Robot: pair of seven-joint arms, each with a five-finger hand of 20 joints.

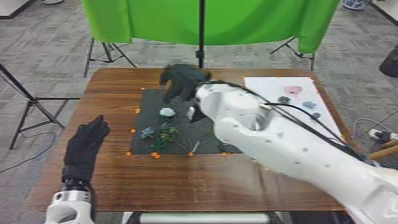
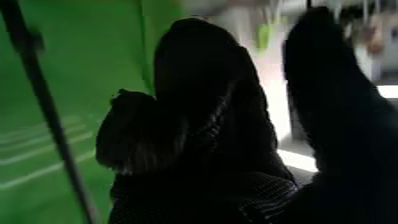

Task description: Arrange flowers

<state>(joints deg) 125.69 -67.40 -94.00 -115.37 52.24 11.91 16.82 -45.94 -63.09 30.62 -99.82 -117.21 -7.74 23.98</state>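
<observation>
- White flower (image 1: 167,112) on the dark mat (image 1: 149,102), and right below it in the head view, a blue flower (image 1: 147,133) is seen beside green foliage (image 1: 163,136), with thin stems spread around.
- Over to the white sheet (image 1: 266,84), on the robot's right: a pink flower (image 1: 293,89) is displayed there, and nearer the robot a dark flower (image 1: 284,99) and a pale blue flower (image 1: 309,104) are seen.
- Right hand (image 1: 183,81), now: it is held over the far part of the mat, blurred in the head view; its fingers (image 2: 197,65) are extended and parted, part open, with nothing seen gripped.
- Left hand (image 1: 84,145): held at the table's left side, fingers straight and close together, nothing seen gripped.
- Both mat and sheet are laid on the brown table (image 1: 187,187); beyond it, a green cloth (image 1: 151,20) is hung.
</observation>
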